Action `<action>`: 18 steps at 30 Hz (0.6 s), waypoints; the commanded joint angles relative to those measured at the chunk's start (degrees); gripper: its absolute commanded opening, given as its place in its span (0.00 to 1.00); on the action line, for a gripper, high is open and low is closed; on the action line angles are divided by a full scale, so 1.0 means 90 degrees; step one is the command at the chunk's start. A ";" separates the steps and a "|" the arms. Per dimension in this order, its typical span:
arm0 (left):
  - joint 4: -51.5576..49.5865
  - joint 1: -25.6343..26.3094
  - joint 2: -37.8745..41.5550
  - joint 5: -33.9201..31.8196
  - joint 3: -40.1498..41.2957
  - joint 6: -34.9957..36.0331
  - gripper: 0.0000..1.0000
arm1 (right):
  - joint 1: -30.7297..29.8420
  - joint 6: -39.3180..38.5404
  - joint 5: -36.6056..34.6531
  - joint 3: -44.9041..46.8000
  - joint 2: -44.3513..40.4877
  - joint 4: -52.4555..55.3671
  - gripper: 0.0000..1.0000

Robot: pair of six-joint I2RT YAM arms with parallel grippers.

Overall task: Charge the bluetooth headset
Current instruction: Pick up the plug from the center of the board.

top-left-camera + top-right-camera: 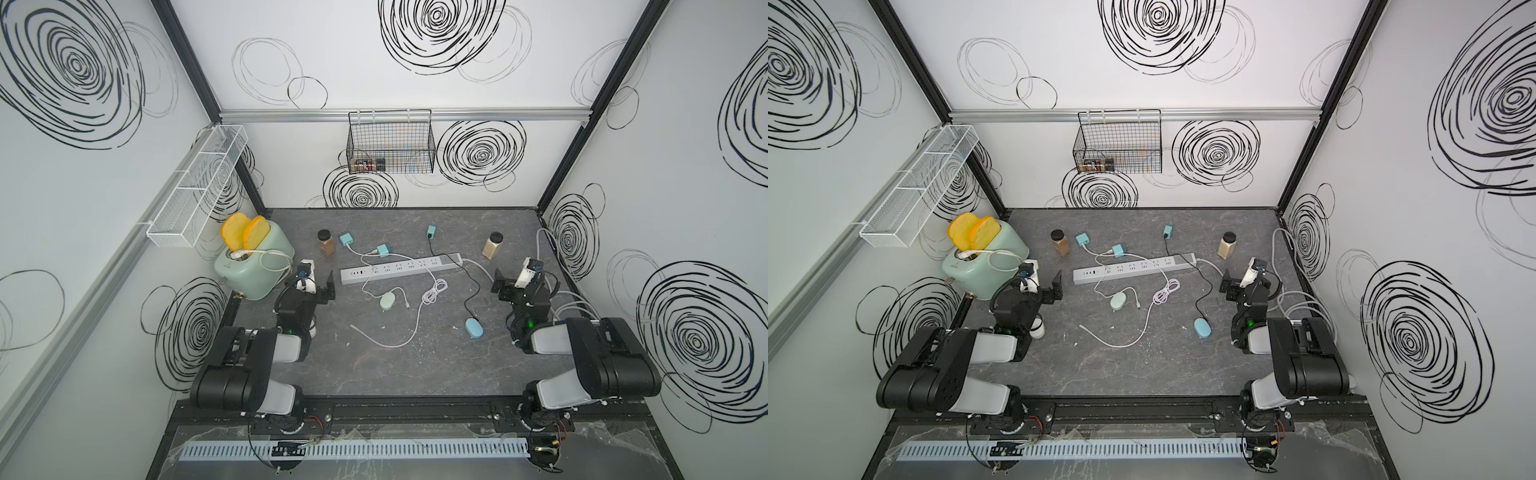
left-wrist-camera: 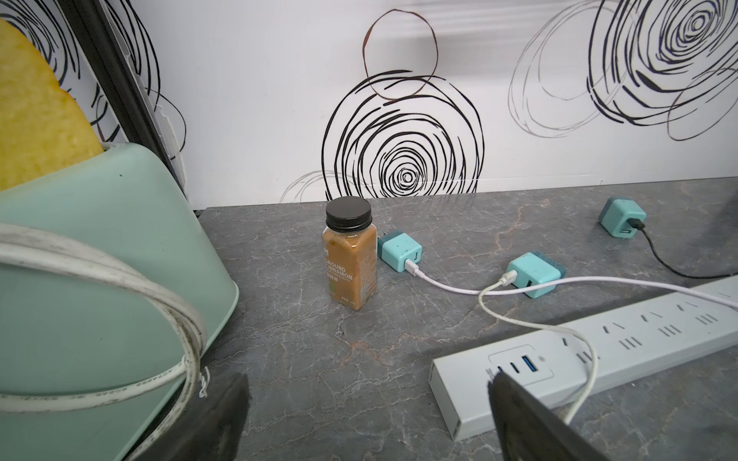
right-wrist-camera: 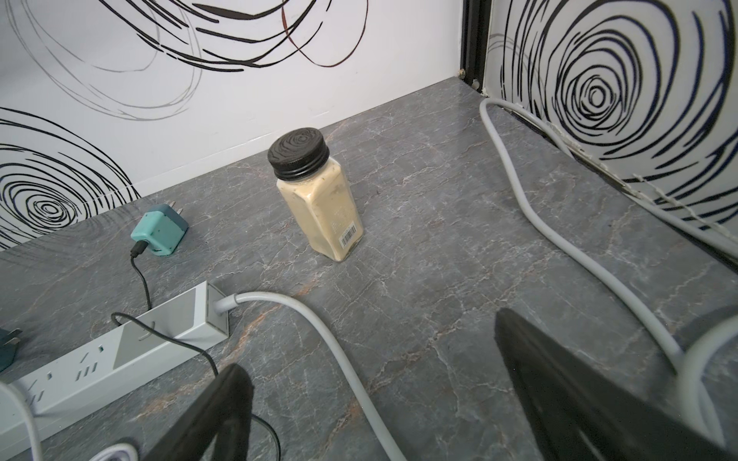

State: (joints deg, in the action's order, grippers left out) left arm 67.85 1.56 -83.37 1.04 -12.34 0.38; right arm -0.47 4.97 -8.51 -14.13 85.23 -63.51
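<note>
So, left gripper point(image 1: 319, 277) and right gripper point(image 1: 512, 274) both spread wide, empty. Blue headset case point(image 1: 474, 328) lies mid-table, black cable point(image 1: 475, 286) running to a teal charger point(image 1: 431, 231), unplugged behind the power strip point(image 1: 401, 269). We'd pinch the charger's sides, prongs square to a socket. Grey marbled table point(image 1: 415, 374), loose cables point(image 1: 434, 287); swirl-print walls point(image 1: 457, 95) close.

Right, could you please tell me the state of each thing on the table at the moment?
left gripper: jaws open, empty
right gripper: jaws open, empty
power strip: no adapter plugged in
teal adapters: unplugged, cables attached
green case: closed
blue case: closed, black cable running to it
cinnamon jar: upright, capped
pale jar: upright, capped
toaster: two bread slices in it
</note>
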 commanded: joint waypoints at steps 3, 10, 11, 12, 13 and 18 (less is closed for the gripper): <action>0.0512 -0.0042 -0.0027 0.0010 0.0000 -0.0107 0.97 | 0.0004 -0.0027 -0.0005 0.0073 -0.0075 -0.0288 0.98; -0.2339 0.1138 0.2318 -0.1819 -0.0980 -0.0330 0.93 | -0.0484 0.0352 0.0420 -0.2153 -0.1940 0.3975 0.94; -0.2495 0.1423 0.2401 -0.1932 -0.1200 -0.0286 0.92 | -0.0650 0.0365 0.0567 -0.2488 -0.1910 0.4301 0.92; -0.2630 0.1683 0.2373 -0.1980 -0.1434 -0.0225 0.92 | -0.0827 0.0363 0.0664 -0.2732 -0.1838 0.4515 0.92; -0.2882 0.1931 0.2254 -0.1938 -0.1800 -0.0178 0.92 | -0.1033 0.0380 0.0826 -0.2982 -0.1704 0.4716 0.90; -0.4846 0.2628 0.1204 -0.1650 -0.3644 -0.0221 0.95 | -0.1842 0.0562 0.1928 -0.4056 -0.0569 0.5212 0.80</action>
State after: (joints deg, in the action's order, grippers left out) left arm 37.04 23.20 -68.99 -12.93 -40.21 -0.75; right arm -14.20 8.03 1.34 -47.86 74.24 -27.49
